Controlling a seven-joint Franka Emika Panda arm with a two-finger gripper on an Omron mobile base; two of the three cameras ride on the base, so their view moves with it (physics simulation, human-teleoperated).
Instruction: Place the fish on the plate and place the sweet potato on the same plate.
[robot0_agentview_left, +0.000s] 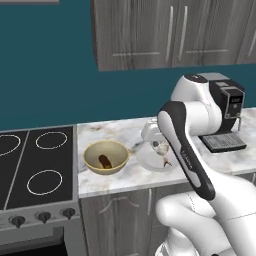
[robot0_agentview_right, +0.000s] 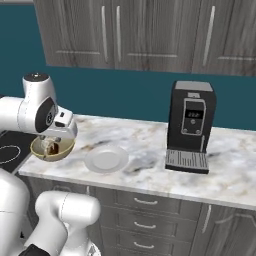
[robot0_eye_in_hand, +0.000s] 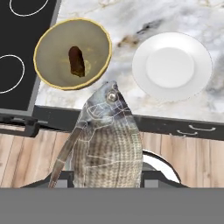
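Observation:
The pale grey-beige fish (robot0_eye_in_hand: 109, 144) sits close before the hand camera, head pointing away, and hides the fingertips that hold it. My gripper (robot0_agentview_left: 159, 149) hangs over the floor just in front of the counter, shut on the fish, whose tail (robot0_agentview_left: 166, 162) shows below the hand. The white-grey plate (robot0_eye_in_hand: 172, 66) lies bare on the marble, ahead and to the right of the fish in the hand view; the plate (robot0_agentview_right: 106, 159) also shows in the right base view. The dark reddish-brown sweet potato (robot0_eye_in_hand: 77, 61) lies inside the tan bowl (robot0_eye_in_hand: 72, 52), left of the plate.
A black coffee machine (robot0_agentview_right: 192, 125) stands on the counter right of the plate. The dark stove top (robot0_agentview_left: 35, 160) adjoins the bowl's left side. Grey wall cabinets (robot0_agentview_left: 170, 30) hang above. The counter's front edge (robot0_eye_in_hand: 131, 120) runs just short of the fish's snout.

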